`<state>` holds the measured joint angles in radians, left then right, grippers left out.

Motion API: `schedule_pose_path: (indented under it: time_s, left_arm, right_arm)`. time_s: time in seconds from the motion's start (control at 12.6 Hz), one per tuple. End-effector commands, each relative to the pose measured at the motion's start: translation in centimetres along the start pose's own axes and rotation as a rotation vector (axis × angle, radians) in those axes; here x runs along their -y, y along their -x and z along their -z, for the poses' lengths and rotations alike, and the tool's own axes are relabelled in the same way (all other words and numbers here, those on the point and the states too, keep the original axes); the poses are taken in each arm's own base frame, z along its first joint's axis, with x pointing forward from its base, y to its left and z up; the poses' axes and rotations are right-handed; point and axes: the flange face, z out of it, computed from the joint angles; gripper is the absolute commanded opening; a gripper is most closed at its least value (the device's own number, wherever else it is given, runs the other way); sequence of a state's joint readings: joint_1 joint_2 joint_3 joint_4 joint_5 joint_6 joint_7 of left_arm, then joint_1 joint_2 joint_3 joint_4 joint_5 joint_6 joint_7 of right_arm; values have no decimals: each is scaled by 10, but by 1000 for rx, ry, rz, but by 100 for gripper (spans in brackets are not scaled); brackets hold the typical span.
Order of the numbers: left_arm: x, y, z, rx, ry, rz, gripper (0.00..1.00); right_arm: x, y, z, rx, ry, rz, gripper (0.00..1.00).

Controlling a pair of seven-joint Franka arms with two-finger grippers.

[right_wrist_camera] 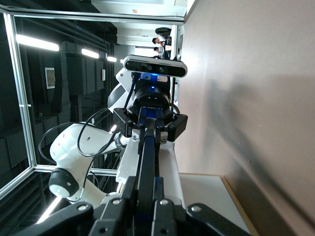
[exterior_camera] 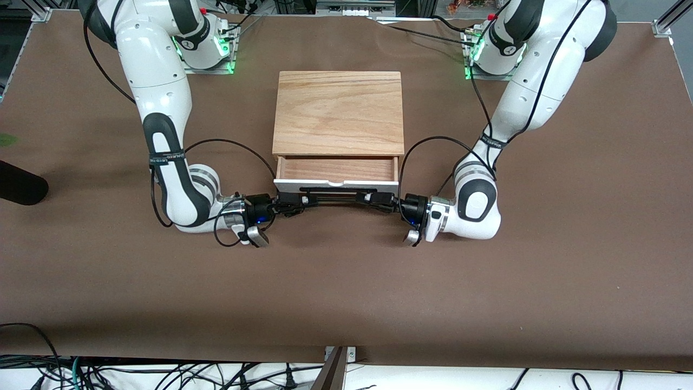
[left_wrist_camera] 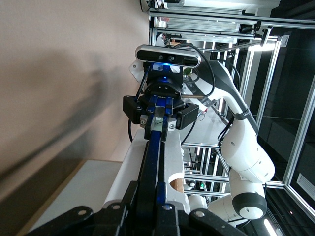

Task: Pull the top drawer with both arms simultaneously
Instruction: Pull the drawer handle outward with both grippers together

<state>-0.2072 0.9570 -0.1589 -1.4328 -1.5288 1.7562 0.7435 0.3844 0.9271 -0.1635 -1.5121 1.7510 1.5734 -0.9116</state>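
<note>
Gripping the top drawer point(exterior_camera: 337, 169) handle: left tool point(exterior_camera: 373, 198), right tool point(exterior_camera: 295, 202).

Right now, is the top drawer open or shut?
Partly open: the top drawer juts out from under the wooden top, its wooden tray floor exposed.

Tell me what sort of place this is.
Probably a robotics lab. Two white arms are bolted to a brown-covered table, aluminium framing and glass panels stand around it, and loose cables trail along the table's edge.
</note>
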Motion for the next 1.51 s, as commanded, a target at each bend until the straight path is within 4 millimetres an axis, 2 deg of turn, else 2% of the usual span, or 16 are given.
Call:
schedule_pose_path:
  time_s: [0.0,0.16,0.4,0.56,0.64,0.72,0.79,0.87,0.95,1.27,1.43]
  left_arm:
    - [-26,-19,-31,18,-14,27,0]
    - [-31,-26,-23,7,-25,22,0]
    - [-31,-30,-22,5,-35,8,0]
    - [-18,-27,-22,7,-37,18,1]
    - [-13,-26,-23,9,-37,26,24]
    - [-12,-25,-23,9,-37,28,64]
    - [-12,-26,-22,8,-38,23,100]
    - [-10,-25,-22,9,-40,17,100]
    - [-10,-25,-22,9,-39,6,100]
    - [-6,-25,-16,12,-56,-48,100]
    - [-6,-26,-8,40,-108,-73,100]
  right_arm:
    - [12,-54,53,-167,29,10,17]
    - [15,-64,61,-186,39,25,17]
    - [18,-77,67,-220,71,51,15]
    - [17,-79,68,-231,82,55,15]
    - [16,-79,68,-230,82,56,15]
    - [16,-79,68,-230,83,59,16]
    - [16,-79,68,-230,83,61,29]
    - [16,-79,68,-229,84,61,89]
    - [16,-79,68,-228,83,66,100]
    - [24,-81,69,-224,91,70,100]
    - [33,-86,94,-220,167,92,100]
